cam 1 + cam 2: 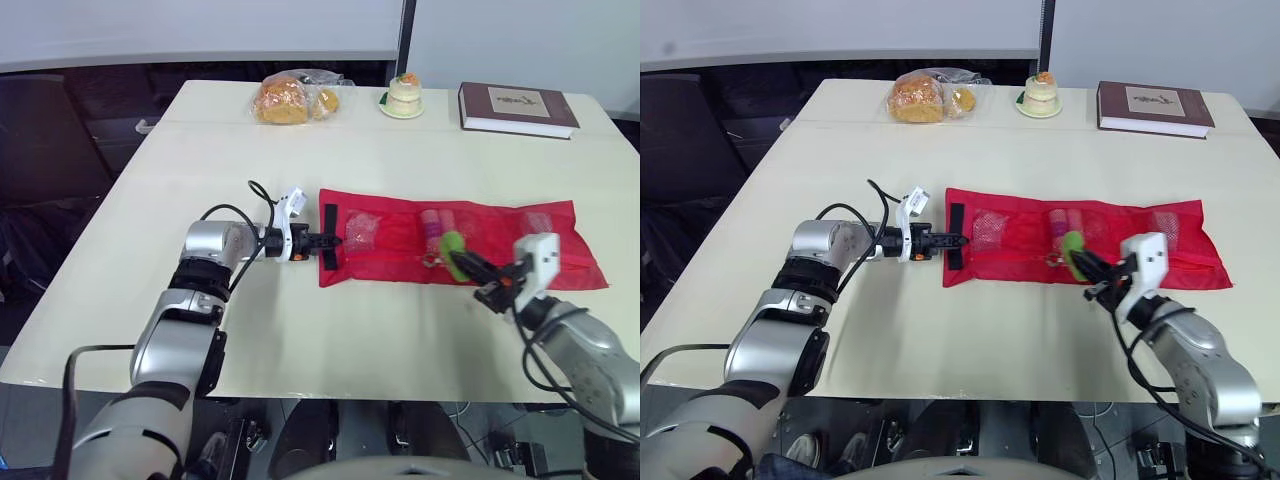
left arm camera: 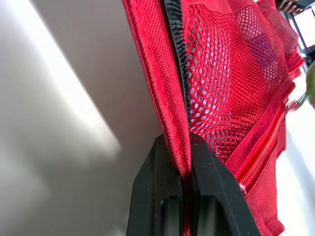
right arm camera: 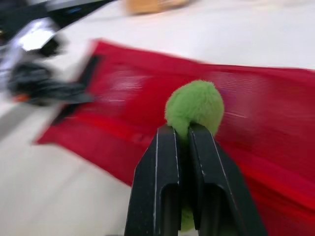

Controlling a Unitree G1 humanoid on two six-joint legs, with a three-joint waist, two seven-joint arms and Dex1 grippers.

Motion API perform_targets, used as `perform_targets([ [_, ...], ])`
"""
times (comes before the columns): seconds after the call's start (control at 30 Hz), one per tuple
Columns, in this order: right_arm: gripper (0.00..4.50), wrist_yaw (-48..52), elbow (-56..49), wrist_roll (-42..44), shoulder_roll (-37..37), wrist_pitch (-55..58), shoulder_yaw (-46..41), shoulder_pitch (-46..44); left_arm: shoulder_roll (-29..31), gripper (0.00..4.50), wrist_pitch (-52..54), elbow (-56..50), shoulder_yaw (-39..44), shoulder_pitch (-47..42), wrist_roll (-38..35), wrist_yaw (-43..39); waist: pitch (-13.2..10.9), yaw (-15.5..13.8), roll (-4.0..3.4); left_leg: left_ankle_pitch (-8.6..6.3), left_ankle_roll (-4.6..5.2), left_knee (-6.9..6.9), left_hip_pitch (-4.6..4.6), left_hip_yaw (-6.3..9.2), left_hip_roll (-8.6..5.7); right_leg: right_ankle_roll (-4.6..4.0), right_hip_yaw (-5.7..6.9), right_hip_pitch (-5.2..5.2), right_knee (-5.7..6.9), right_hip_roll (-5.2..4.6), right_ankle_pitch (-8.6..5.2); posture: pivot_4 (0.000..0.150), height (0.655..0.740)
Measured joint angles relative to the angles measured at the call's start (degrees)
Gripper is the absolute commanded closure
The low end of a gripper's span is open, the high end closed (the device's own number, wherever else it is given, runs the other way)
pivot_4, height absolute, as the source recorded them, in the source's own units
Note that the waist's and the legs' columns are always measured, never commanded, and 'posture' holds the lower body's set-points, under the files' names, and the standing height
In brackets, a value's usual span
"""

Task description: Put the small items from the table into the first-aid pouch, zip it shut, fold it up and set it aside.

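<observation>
A red mesh first-aid pouch (image 1: 500, 240) lies unfolded across the middle of the table, with small items visible through its mesh pockets. My left gripper (image 1: 330, 241) is shut on the pouch's left edge, beside its black strap (image 1: 329, 236); the red fabric (image 2: 162, 88) sits pinched between the fingers (image 2: 211, 187). My right gripper (image 1: 470, 262) is shut on a fuzzy green ball (image 3: 194, 105), held just above the pouch's front edge near its middle.
At the table's far side lie a bag of bread (image 1: 295, 97), a small cake on a plate (image 1: 404, 97) and a brown book (image 1: 517, 108). Bare tabletop (image 1: 200, 160) stretches left of and in front of the pouch.
</observation>
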State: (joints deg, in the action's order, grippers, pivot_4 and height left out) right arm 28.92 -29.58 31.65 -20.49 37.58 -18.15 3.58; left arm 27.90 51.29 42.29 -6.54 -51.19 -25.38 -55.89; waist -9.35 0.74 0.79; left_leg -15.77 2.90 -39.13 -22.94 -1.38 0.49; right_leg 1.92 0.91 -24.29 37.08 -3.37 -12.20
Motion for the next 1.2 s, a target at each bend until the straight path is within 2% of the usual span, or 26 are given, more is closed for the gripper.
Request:
perform_targets([
  [0.13,4.44,-1.88,1.58,0.34,-1.2,-2.1,-7.16,2.86,1.92,4.5,-4.4,3.54,-0.71,-1.3,3.02,-2.81,0.0,0.2,0.01,0.0,0.01,0.0,0.05,-0.09,0.12,0.09,-0.07,0.0,0.0,0.46,-0.02,0.15,0.7289],
  [0.27,4.44,-2.95,3.66,0.29,-1.88,-3.0,-9.45,3.01,2.33,4.5,-6.05,4.86,-0.99,-1.96,4.39,-3.96,-0.01,0.13,0.02,0.0,0.01,0.0,0.05,-0.14,0.12,0.24,-0.06,0.0,0.0,0.62,-0.08,0.15,0.7289],
  [0.3,4.44,-7.11,9.84,-2.18,-3.5,-4.85,-15.2,3.12,4.51,4.5,-8.6,6.77,-1.96,-2.75,6.24,-6.22,-0.02,0.2,0.03,-0.01,0.02,0.04,0.05,-0.37,0.11,0.16,-0.16,-0.1,0.0,0.62,-0.05,0.15,0.7289],
  [0.4,4.44,-13.16,14.36,-4.68,-3.79,-6.28,-19.14,1.87,5.79,4.5,-11.04,10.16,-2.34,-4.28,8.29,-7.65,-0.02,0.31,0.04,-0.01,0.02,0.07,0.05,-0.51,0.15,0.19,-0.26,-0.2,0.01,0.68,-0.05,0.15,0.7289],
  [0.53,4.44,-18.04,17.5,-7.0,-3.89,-7.7,-19.76,0.02,5.99,4.5,-14.46,14.95,-2.57,-6.61,10.37,-8.89,-0.02,0.25,0.03,-0.01,0.02,0.09,0.02,-0.57,0.16,0.28,-0.32,-0.29,0.07,0.72,-0.08,0.15,0.7289],
  [0.73,4.44,-18.33,17.5,-6.97,-3.87,-10.79,-18.35,-0.2,5.99,4.5,-16.5,17.64,-2.48,-7.92,11.98,-9.75,-0.03,0.18,0.03,-0.01,0.03,0.1,-0.01,-0.66,0.13,0.45,-0.4,-0.33,0.09,0.7,0.02,0.15,0.7289],
  [0.77,3.76,-17.99,17.4,-6.87,-3.87,-11.06,-18.35,0.03,5.99,4.5,-16.49,17.71,-2.44,-7.94,12.09,-9.9,-0.03,0.17,0.03,-0.01,0.04,0.1,-0.01,-0.66,0.12,0.46,-0.4,-0.33,0.09,0.7,0.02,0.15,0.7289],
  [0.8,3.57,-17.63,17.14,-6.74,-3.88,-11.42,-18.35,0.42,6.0,4.5,-16.44,17.72,-2.38,-7.95,12.29,-10.11,-0.03,0.17,0.03,-0.02,0.04,0.1,-0.01,-0.67,0.12,0.46,-0.41,-0.33,0.09,0.7,0.02,0.15,0.7289],
  [0.97,1.15,-16.58,17.01,-6.26,-4.12,-12.1,-19.1,2.58,7.15,4.5,-13.9,18.08,-0.7,-7.95,13.11,-11.42,-0.03,0.42,0.04,-0.02,0.05,0.1,-0.01,-0.75,0.15,0.46,-0.46,-0.39,0.1,0.73,0.02,0.15,0.7289],
  [1.0,0.68,-16.06,16.89,-5.87,-4.13,-12.11,-19.1,2.78,7.16,3.83,-14.05,18.08,-0.58,-7.95,13.41,-11.25,-0.03,0.38,0.05,-0.02,0.05,0.1,-0.01,-0.74,0.15,0.46,-0.45,-0.39,0.1,0.73,0.02,0.15,0.7289],
  [1.03,0.14,-15.37,16.43,-5.36,-4.2,-12.11,-19.1,3.2,7.2,3.51,-14.38,18.09,-0.25,-7.93,13.63,-11.07,-0.04,0.3,0.05,-0.02,0.05,0.1,-0.01,-0.74,0.15,0.47,-0.45,-0.39,0.11,0.72,0.02,0.15,0.7289],
  [1.07,0.0,-14.45,15.64,-4.45,-4.42,-12.03,-19.09,3.91,7.37,3.13,-14.73,17.99,-0.03,-7.92,13.8,-11.32,-0.04,0.21,0.05,-0.02,0.05,0.1,-0.01,-0.74,0.15,0.46,-0.45,-0.39,0.11,0.72,0.02,0.15,0.7289],
  [1.2,0.0,-11.02,10.49,1.04,-5.08,-9.44,-19.16,6.99,9.09,1.14,-15.66,16.55,1.03,-6.96,14.11,-13.58,-0.04,0.17,0.05,-0.02,0.05,0.1,-0.02,-0.74,0.17,0.37,-0.45,-0.39,0.12,0.72,0.08,0.15,0.7289],
])
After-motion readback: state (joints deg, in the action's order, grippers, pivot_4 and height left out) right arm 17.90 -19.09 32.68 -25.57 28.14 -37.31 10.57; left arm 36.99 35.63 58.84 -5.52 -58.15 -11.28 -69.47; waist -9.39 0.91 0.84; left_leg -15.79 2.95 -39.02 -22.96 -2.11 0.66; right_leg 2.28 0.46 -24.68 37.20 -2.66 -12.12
